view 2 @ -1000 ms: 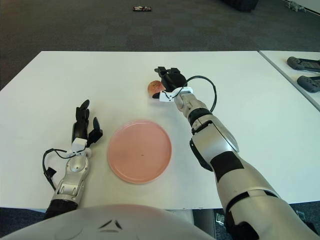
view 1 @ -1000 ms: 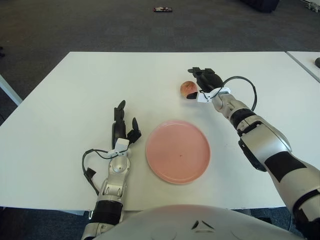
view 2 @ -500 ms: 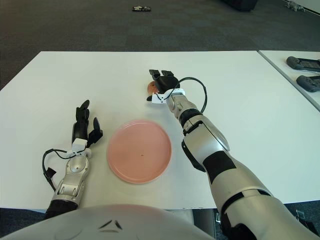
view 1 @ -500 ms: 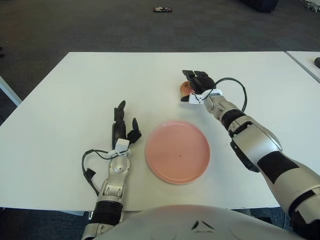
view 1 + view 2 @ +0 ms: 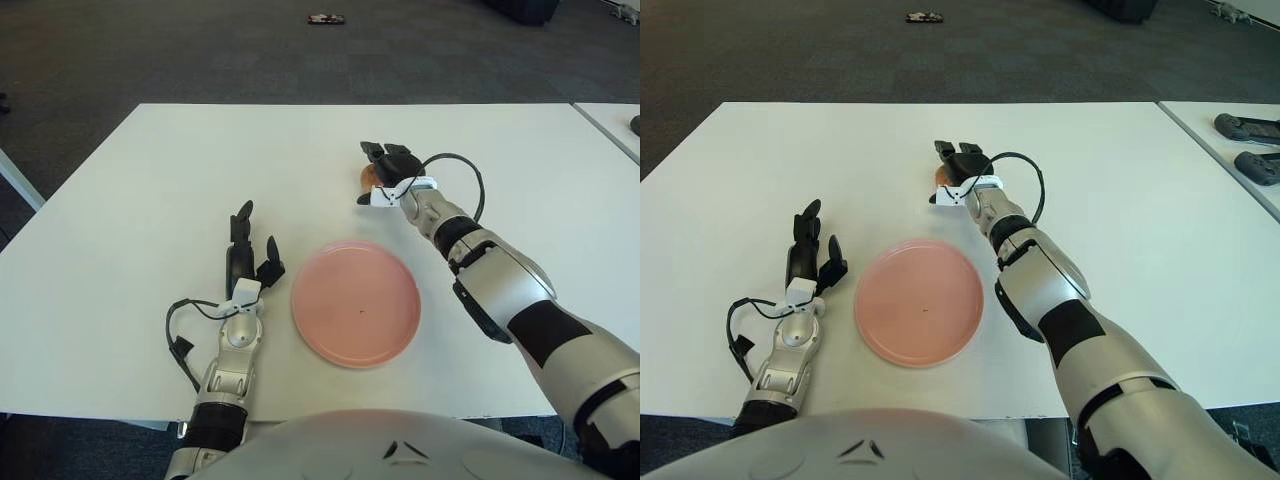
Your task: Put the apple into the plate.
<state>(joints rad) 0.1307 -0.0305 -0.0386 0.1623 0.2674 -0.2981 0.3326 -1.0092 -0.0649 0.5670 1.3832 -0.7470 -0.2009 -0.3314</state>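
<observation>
A reddish apple (image 5: 368, 176) sits on the white table (image 5: 150, 200), beyond the pink plate (image 5: 355, 300) and slightly to its right. My right hand (image 5: 385, 170) is cupped over the apple from the right. Its fingers reach over the top and its thumb sits low at the front. The fingers are still spread, and most of the apple is hidden under the palm. The plate holds nothing. My left hand (image 5: 243, 255) shows just left of the plate with its fingers pointing up and apart, holding nothing.
A second table at the right carries two dark controllers (image 5: 1248, 128). A small dark object (image 5: 325, 18) lies on the carpet beyond the table. A black cable (image 5: 465, 170) loops over my right wrist.
My right hand has moved left from beside the apple to over it, covering most of the fruit. The apple, the plate and my left hand have not moved.
</observation>
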